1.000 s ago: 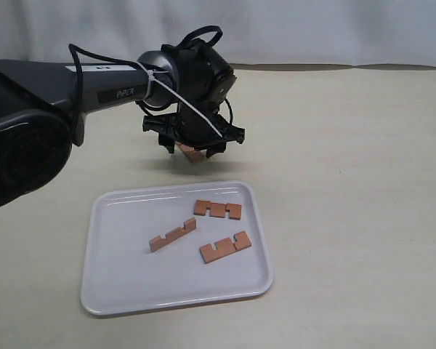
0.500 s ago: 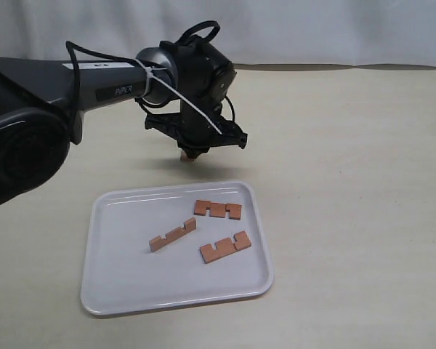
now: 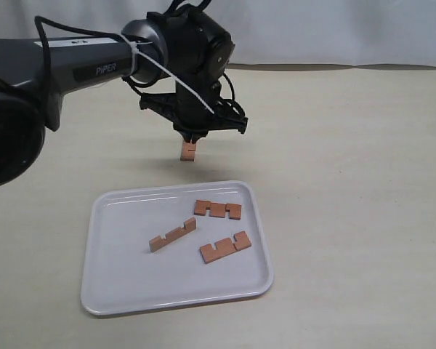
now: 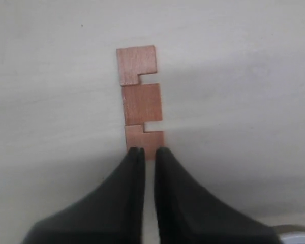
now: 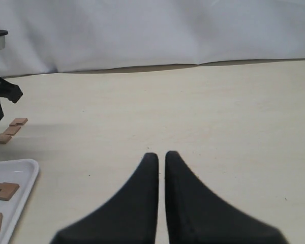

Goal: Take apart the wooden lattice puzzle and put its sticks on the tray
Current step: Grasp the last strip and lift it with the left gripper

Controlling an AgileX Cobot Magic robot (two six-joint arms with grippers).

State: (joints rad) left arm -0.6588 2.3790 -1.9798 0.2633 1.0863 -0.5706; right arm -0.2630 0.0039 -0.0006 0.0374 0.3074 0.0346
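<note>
- Nearest you in the exterior view, the white tray [image 3: 131,280] sits flat on the bench [image 3: 349,182].
- You have 3 sticks on the tray, none touching another. The nearest stick [image 3: 225,247] lies toward the tray's right side, the middle stick [image 3: 172,234] to its left, and the far stick [image 3: 217,209] close to the far rim. Each shows 2 square notches.
- Just beyond the far rim, the 4th stick [image 3: 189,150] lies flat on the bench, off the tray. So the puzzle is in 4 loose pieces, 3 on the tray and 1 not.
- Your left gripper [image 3: 193,137] hangs right above that 4th stick [image 4: 141,99], pointing down. Its jaws are drawn nearly together, leaving a thin slit with nothing in it. In the left wrist view the tips overlap the stick's near end, which is wider than the slit. They do not touch the wood.
- A white cloth backdrop [image 3: 312,29] closes the far edge of the bench.
- Your right gripper [image 5: 160,155] shows only in its own wrist view, over bare bench and well apart from the tray and the 4th stick. Its jaws are pressed almost together and pinch nothing.
</note>
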